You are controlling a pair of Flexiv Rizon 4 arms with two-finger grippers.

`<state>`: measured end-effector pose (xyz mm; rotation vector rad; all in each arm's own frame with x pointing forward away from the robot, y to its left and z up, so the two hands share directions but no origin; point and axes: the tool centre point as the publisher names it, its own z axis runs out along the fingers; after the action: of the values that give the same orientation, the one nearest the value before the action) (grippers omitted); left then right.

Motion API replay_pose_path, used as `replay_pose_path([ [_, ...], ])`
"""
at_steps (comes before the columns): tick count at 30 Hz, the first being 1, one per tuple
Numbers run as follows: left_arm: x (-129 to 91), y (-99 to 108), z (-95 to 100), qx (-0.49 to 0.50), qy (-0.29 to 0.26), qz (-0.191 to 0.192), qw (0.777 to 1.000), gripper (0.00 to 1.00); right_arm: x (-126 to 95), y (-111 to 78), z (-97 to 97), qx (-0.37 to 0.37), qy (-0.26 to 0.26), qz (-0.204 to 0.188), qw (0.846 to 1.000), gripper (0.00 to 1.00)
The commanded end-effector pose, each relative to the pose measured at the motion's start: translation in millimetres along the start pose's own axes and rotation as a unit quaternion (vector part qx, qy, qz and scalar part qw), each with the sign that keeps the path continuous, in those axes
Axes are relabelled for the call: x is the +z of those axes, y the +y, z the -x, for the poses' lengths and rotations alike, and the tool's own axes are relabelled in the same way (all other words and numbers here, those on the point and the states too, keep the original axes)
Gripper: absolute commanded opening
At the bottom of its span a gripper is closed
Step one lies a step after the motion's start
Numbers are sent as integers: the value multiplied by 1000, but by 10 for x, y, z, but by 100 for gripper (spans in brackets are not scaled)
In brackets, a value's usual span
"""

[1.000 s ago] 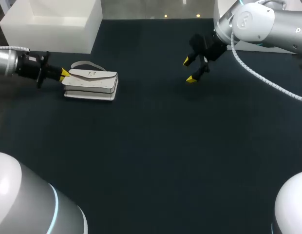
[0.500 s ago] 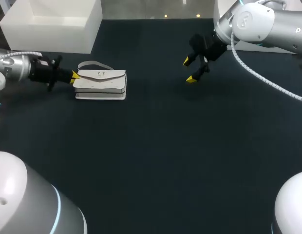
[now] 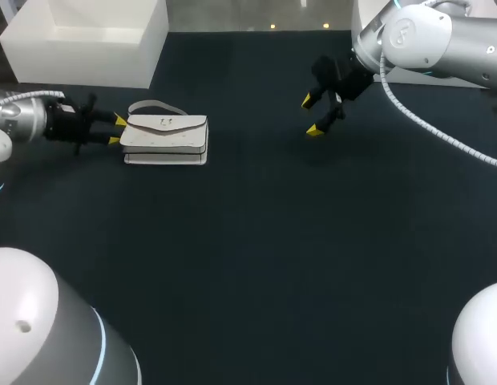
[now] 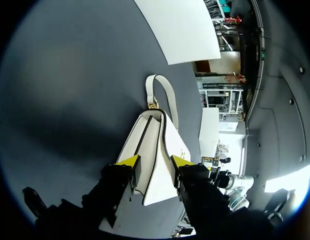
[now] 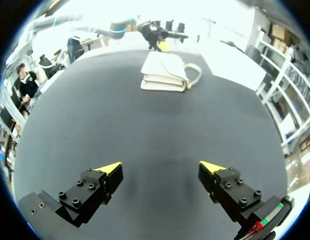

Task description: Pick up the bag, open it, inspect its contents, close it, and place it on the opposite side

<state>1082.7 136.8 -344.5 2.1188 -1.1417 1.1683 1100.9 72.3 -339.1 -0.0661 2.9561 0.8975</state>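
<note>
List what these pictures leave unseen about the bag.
- Contents: the bag has its flap shut in every view.
- Underside: it lies against the table.
- Near end, left wrist view: partly hidden by the left gripper.
- Clasp detail: too small in the head and right wrist views.

My right arm (image 3: 417,36), at two o'clock, is silver-grey with a white ribbed cable (image 3: 425,122); my left arm (image 3: 16,120), at nine, matches. Right gripper (image 5: 160,170): black, screw-studded, yellow tips.
</note>
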Motion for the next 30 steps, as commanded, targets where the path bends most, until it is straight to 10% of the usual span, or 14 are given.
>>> replay_pose_path([
  [1,-29,-150,17,2,-2,75,997,39,3,-1,16,0,2,0,1000,100],
  [22,70,-64,31,99,-3,195,976,41,3,-1,16,0,2,0,1000,100],
  [30,124,-65,12,116,-1,207,971,24,3,-1,16,0,2,0,1000,100],
])
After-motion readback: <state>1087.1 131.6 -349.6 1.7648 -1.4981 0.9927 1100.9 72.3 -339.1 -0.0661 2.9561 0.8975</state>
